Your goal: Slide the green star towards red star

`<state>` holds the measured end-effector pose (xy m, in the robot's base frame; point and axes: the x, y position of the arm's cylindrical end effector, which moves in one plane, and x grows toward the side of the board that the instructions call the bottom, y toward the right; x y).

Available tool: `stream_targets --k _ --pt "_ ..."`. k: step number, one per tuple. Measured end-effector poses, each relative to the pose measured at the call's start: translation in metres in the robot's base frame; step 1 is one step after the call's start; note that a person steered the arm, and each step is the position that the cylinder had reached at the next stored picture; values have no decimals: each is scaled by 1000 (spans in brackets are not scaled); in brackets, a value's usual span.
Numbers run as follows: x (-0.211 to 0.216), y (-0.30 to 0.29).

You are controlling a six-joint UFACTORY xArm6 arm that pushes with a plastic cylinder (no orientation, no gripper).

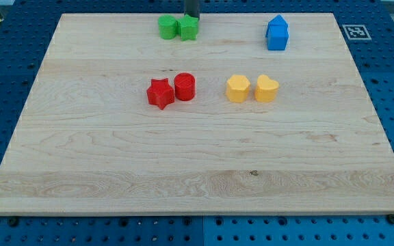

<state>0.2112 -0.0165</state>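
Observation:
The green star (188, 29) sits near the view's top edge of the wooden board (197, 157), touching a green round block (167, 27) on its left. My tip (191, 18) is at the star's top side, right behind it. The red star (160, 93) lies near the board's middle left, touching a red cylinder (185, 87) on its right. The red star is well below the green star and slightly to the left.
A yellow hexagon block (238, 89) and a yellow heart (266, 89) sit side by side right of the red pair. Two blue blocks (277, 33) sit together at the top right. A marker tag (353, 31) lies off the board's top right corner.

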Motion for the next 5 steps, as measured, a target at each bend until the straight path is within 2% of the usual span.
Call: stream_targets --k 1,3,5 --pt "0 -19" --pt "5 -5" --pt "47 0"
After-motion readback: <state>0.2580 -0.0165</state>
